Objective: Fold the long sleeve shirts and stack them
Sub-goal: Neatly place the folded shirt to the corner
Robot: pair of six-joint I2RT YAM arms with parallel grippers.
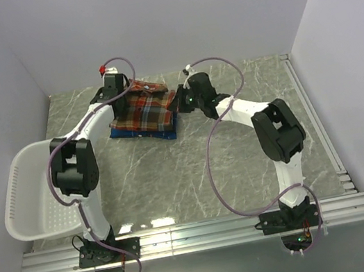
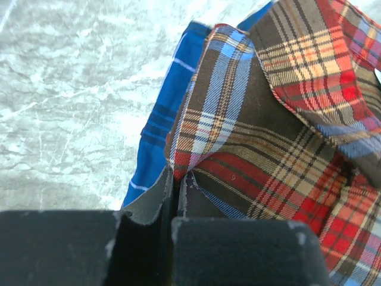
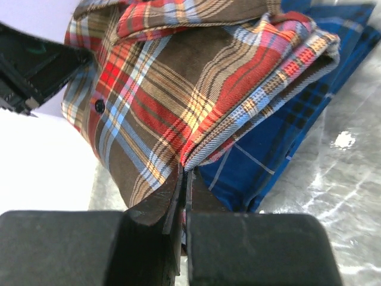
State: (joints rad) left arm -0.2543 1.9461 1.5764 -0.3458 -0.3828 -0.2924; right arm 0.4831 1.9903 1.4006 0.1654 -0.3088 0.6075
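The red-orange plaid shirt [image 1: 145,109] is folded and sits on top of the folded blue shirt [image 1: 145,135] at the back middle of the table. My left gripper [image 1: 119,102] is at its left edge, shut on a fold of the red plaid cloth [image 2: 268,137], with the blue shirt [image 2: 158,125] showing beneath. At the right edge my right gripper [image 1: 179,101] is shut on a corner of the red plaid shirt [image 3: 178,89], just above the blue shirt [image 3: 268,161]. The left gripper's black body [image 3: 30,71] shows across the pile.
A white slotted plastic basket [image 1: 27,198] hangs over the table's left edge beside the left arm. Grey walls close in the back and both sides. The marble table top [image 1: 195,169] lies between the arms.
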